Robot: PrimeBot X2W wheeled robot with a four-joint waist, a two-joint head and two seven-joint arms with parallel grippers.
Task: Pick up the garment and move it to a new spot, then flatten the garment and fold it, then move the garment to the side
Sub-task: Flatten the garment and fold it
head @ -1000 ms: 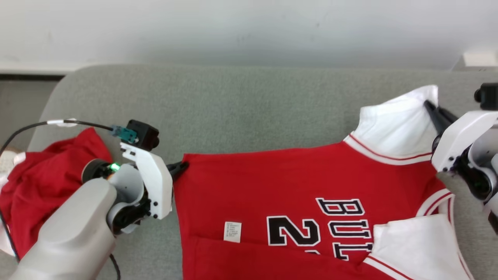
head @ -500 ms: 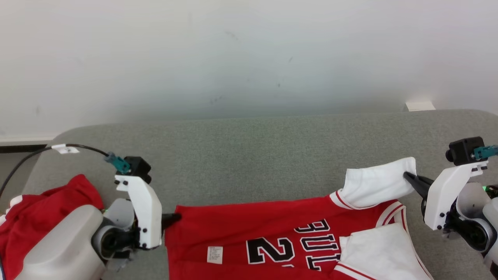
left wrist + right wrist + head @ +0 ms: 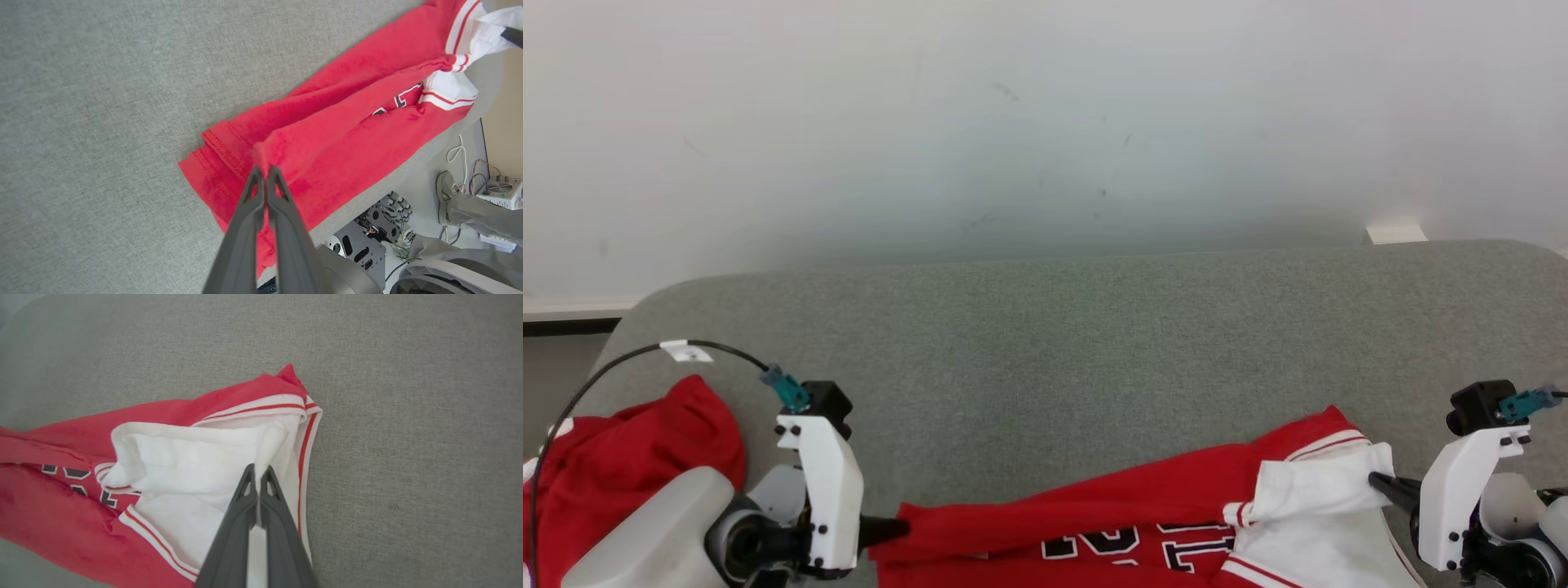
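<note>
Red basketball jersey (image 3: 1127,506) with white sleeves lies bunched along the bottom edge of the head view, on a grey fabric surface (image 3: 1045,343). At lower left, the left gripper (image 3: 900,527) has its fingers pinched tight on the jersey's red hem corner. At lower right, the right gripper (image 3: 1376,480) pinches a white sleeve likewise. Another red cloth (image 3: 629,449) sits crumpled at far left.

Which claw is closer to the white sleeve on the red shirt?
The right claw: it pinches the white sleeve. The left claw pinches the red shirt at its hem, the far end.
</note>
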